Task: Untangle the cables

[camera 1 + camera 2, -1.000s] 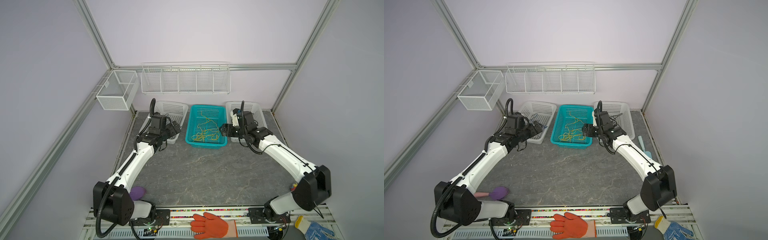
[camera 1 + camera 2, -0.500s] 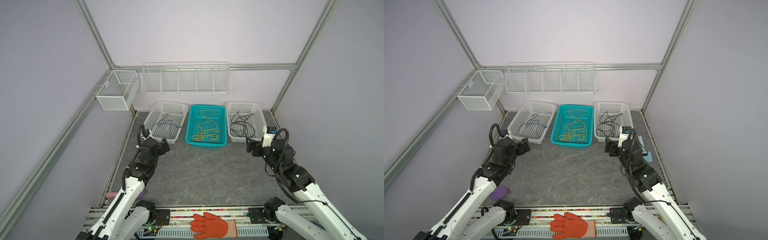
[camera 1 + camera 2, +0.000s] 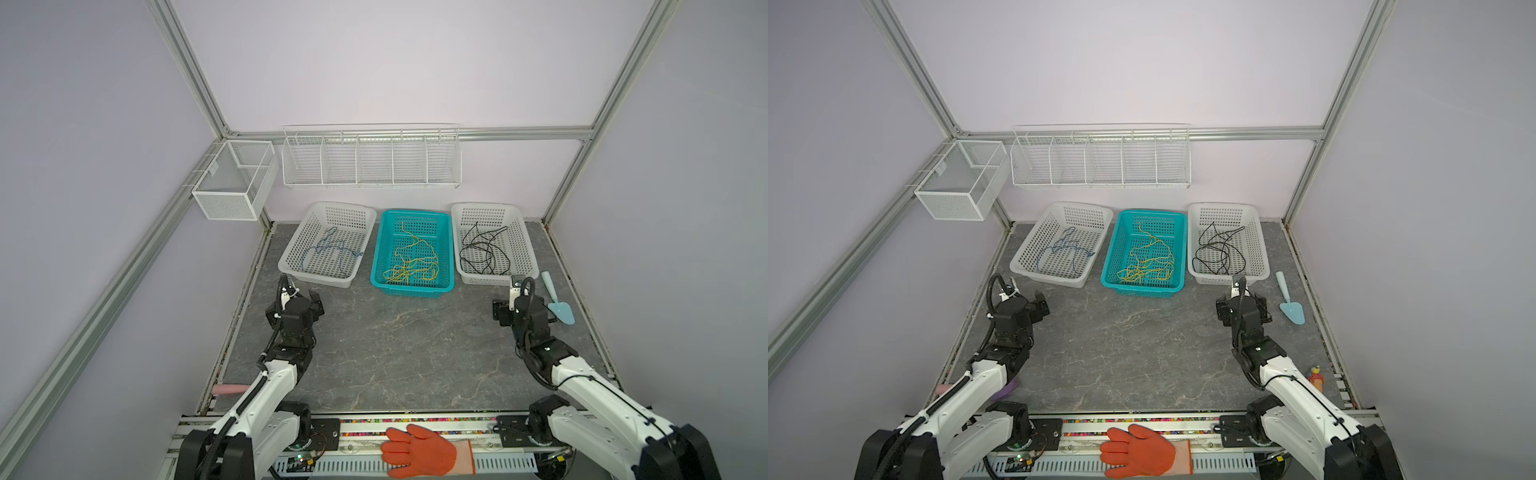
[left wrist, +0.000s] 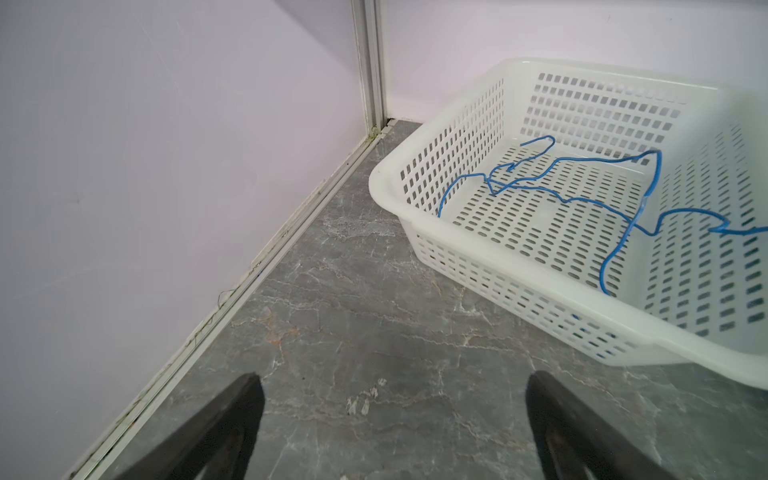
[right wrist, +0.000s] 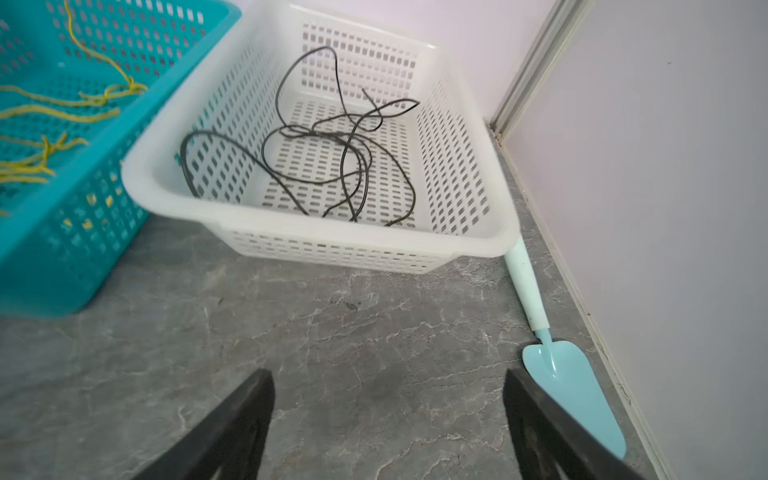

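Both claws stand wide and empty: the left gripper (image 4: 392, 376) hangs over the grey, marble-veined worktop (image 3: 395, 353) near its left edge and the right gripper (image 5: 387, 374) near its right edge, with plain lilac walls (image 3: 395, 62) all round. A second ago both arms reached to the back edge; now they are drawn back. Along that edge sit three slotted plastic tubs. The thin, kinked blue cable (image 4: 469, 177) lies in the left white basket (image 3: 320, 279), the yellow cable (image 3: 409, 270) in the teal basket (image 3: 411, 286), and the looped black cable (image 5: 316, 133) in the right white basket (image 3: 478, 277).

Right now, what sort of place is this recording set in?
Probably a lab robot cell: an aluminium frame enclosure, two white robot arms, and plastic baskets holding sorted cables.
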